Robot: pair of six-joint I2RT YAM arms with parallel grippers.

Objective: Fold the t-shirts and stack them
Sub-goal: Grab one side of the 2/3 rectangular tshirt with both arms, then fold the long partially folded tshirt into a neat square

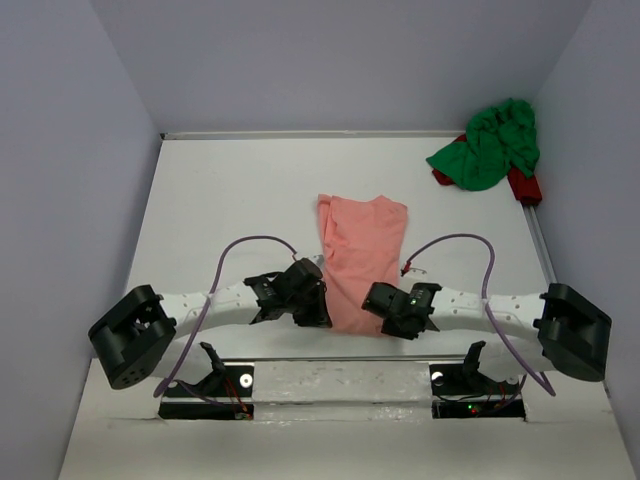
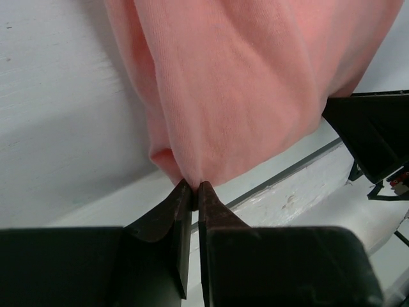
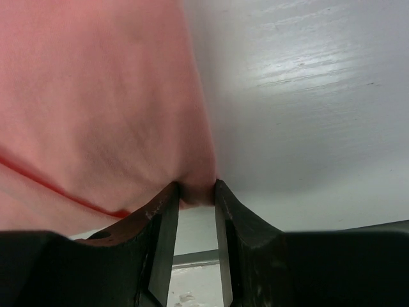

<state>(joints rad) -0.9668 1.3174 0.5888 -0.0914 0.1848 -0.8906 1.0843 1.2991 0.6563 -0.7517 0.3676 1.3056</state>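
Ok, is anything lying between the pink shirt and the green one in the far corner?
No. In the top view, the stretch of table between the pink shirt and the crumpled green shirt is bare white surface.

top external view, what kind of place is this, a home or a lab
Probably a robot lab test cell: a white table boxed in by plain grey panel walls, with a white left arm and right arm mounted at its near edge, the left holding a salmon pink cloth t-shirt, the right still closing on it.

White arms (image 1: 235,296), black joints (image 1: 135,335), purple cables (image 1: 255,238)
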